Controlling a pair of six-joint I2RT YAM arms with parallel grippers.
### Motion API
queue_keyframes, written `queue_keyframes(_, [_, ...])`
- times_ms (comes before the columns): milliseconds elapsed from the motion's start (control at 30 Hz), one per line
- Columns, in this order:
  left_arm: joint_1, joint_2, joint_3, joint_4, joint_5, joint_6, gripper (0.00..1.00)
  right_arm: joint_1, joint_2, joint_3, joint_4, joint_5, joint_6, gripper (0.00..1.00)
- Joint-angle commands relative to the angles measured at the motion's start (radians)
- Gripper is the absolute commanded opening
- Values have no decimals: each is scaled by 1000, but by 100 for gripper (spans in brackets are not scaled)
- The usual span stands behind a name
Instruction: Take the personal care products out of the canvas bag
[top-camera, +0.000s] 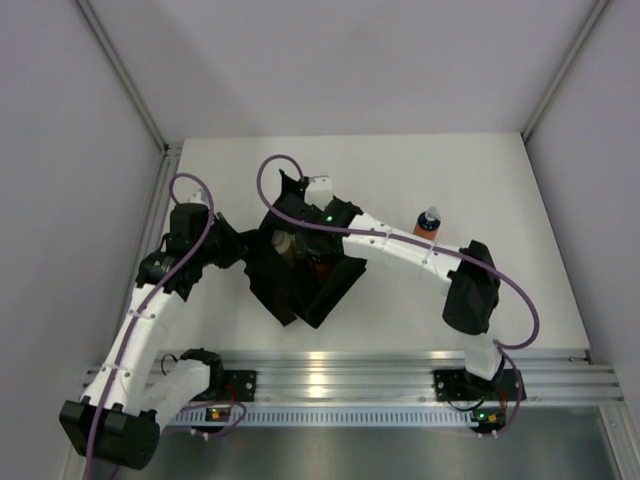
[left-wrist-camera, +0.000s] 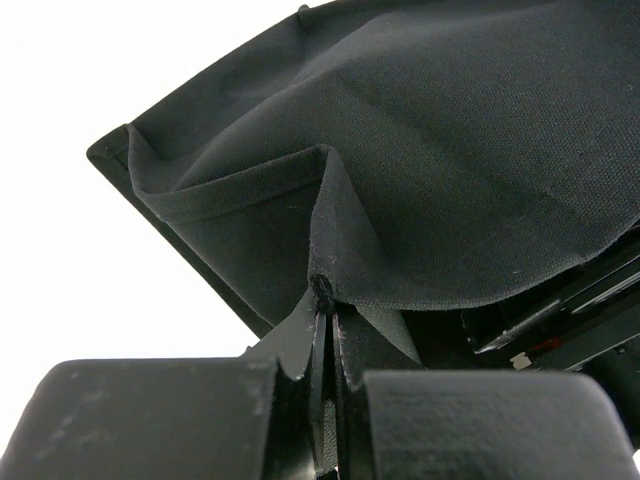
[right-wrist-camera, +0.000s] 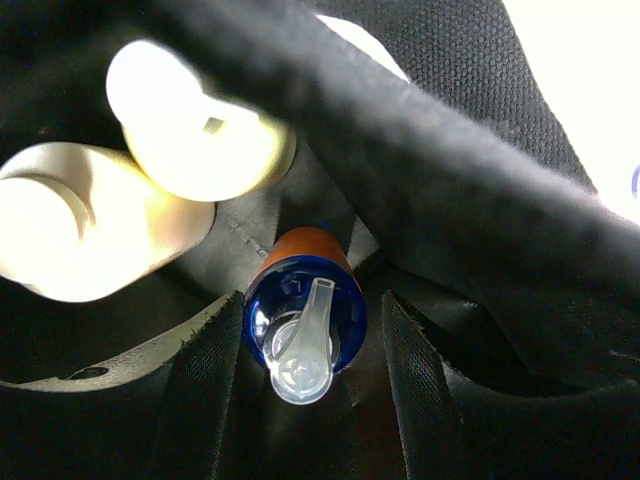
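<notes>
Left gripper (top-camera: 233, 248) first: from the overhead camera it's reached over to the left edge of the black bag (top-camera: 305, 285), which sits mid-table (top-camera: 520, 300) with its mouth flopped open. The right gripper (top-camera: 303, 243) is down inside that mouth, so you can't see much of it from up here. One orange bottle (top-camera: 428, 222) stands on the table, right of the bag and well apart from it, so that one's out.

Left wrist camera: the left gripper (left-wrist-camera: 325, 322) is clamped tight on a fold of the bag (left-wrist-camera: 450, 150), with the fabric pinched right between the fingers. Looks to me like it's holding the mouth open for the other arm.

Right wrist camera is the interesting one. The right gripper (right-wrist-camera: 310, 305) has its fingers (right-wrist-camera: 205, 390) apart, one on each side of the second orange bottle (right-wrist-camera: 300, 325). Its blue band and cap point straight back at the camera. So its long axis runs pretty much along the reach, and it sits dead ahead between the pads. Can't tell if they touch it yet.

A pale yellow-green bottle (right-wrist-camera: 200, 120) and a beige bottle (right-wrist-camera: 70, 230) lie further in, up and left. The right arm is clearly the nearer one. My guess is closing is about all it needs, minding the black band of fabric (right-wrist-camera: 420, 170) crossing just above.
</notes>
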Motion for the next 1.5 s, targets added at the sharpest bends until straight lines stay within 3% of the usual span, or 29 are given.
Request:
queue_keyframes(0, [-10,13,5,-48,26,18,0,29,-46,-19,-25,7,-11,57])
queue_keyframes(400, [-10,12,8,-48,25,16,0,29,-48,-30,-25,21,-10,52])
queue_keyframes(767, [-10,4,6,-48,25,16,0,28,-39,-21,-25,18,-16,24])
queue_keyframes(800, [-10,4,6,-48,25,15,0,28,-39,-18,-25,15,-17,14])
queue_keyframes(900, [-10,4,9,-48,26,15,0,29,-48,7,-25,12,-31,0])
queue_keyframes(1467, [-10,2,23,-48,5,20,0,60,-86,219,4,36,-220,0])
